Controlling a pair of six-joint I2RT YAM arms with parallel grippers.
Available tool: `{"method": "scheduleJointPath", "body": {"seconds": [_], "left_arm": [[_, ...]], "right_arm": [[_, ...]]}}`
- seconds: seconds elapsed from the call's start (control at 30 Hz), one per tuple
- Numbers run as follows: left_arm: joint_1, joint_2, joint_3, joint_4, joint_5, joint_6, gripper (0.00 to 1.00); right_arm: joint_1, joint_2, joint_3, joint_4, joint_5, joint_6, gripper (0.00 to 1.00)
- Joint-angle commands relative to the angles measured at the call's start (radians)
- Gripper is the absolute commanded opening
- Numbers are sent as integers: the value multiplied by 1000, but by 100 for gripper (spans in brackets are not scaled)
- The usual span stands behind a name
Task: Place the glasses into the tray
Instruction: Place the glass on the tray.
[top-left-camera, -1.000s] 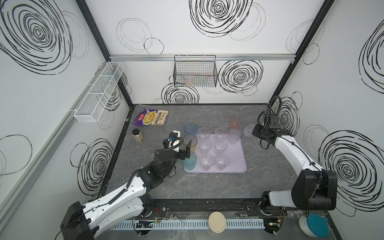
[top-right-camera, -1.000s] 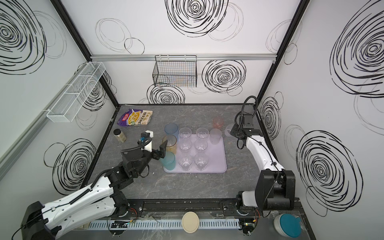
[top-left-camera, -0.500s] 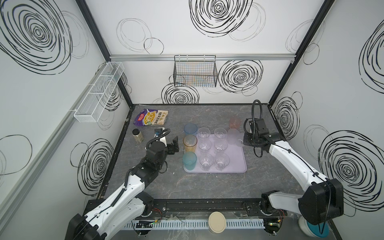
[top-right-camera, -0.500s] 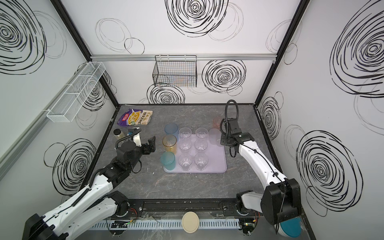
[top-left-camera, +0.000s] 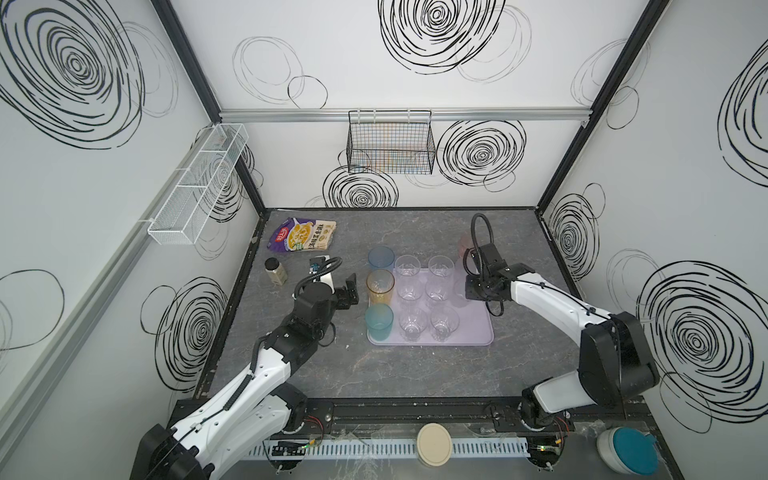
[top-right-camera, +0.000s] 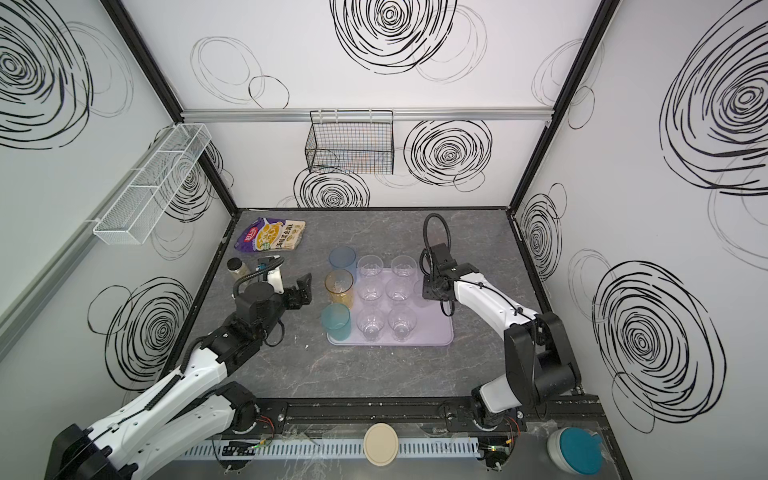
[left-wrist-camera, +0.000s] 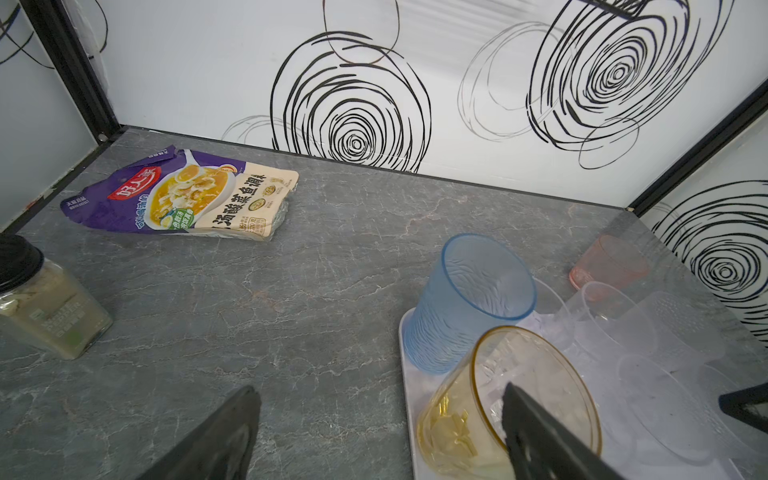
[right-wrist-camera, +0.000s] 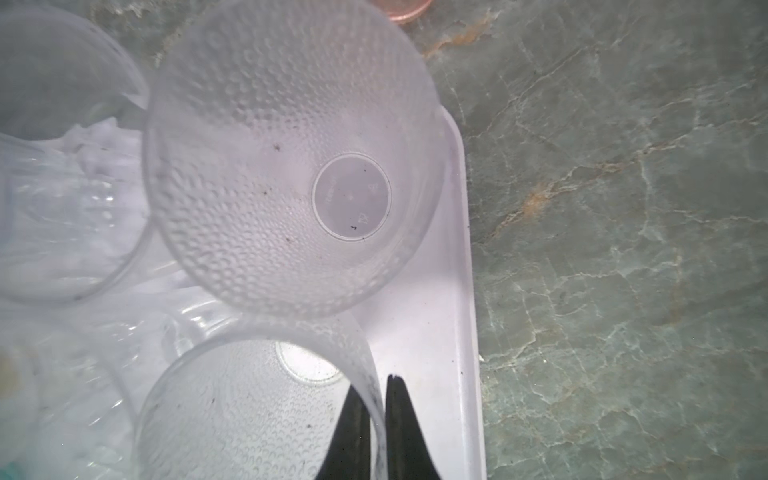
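The left end effector (top-left-camera: 340, 279) hangs empty over the grey marbled counter (top-left-camera: 374, 382), its jaws spread wide, just beside the tall amber see-through tumbler (top-left-camera: 380, 286). A second ago those jaws stood around that tumbler. They have since let go and drawn back toward the left. The tumbler now stands upright on its own along the left edge of the flat pale lavender tray (top-left-camera: 473, 330), between the tall blue tumbler (top-left-camera: 380, 257) and the teal tumbler (top-left-camera: 379, 322). That placement looks finished.

The right end effector (right-wrist-camera: 374, 386) pinches the wall of a frosted dimpled tumbler (right-wrist-camera: 249, 407), with one finger inside the rim, one outside, and the jaws pressed almost together. A second ago it held this tumbler beyond the tray's right edge, toward the back right corner of the counter. Now the tumbler is over the tray's right side, just beside the second frosted tumbler (right-wrist-camera: 270, 166), which stands in the tray's far right corner. The wrist view does not show whether the held tumbler's base rests on the tray floor yet.

The short clear tumblers (top-left-camera: 409, 266) in the middle of the tray have not shifted. The pink tumbler (left-wrist-camera: 609, 259) sits on the counter behind the tray and appears to be the only glass left outside it.
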Motion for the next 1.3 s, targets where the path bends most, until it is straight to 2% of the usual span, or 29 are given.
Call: {"method": "scheduleJointPath", "body": {"seconds": [0.0,0.33,0.53,1.27], "left_arm": [[5,8,18,33,2,-18,93],[5,1,14,26,-8,-25,93],[6,2,17,25,-7,-24,93],[15,-12,5,38,9,-38,93]], "right_arm": [[-37,0,19,33,26,-11,7],[-126,2,55,-7,56,-64,7],[-74,-17,32,-42,47,-64,8],[-39,41,50,-80,101,-63,12]]}}
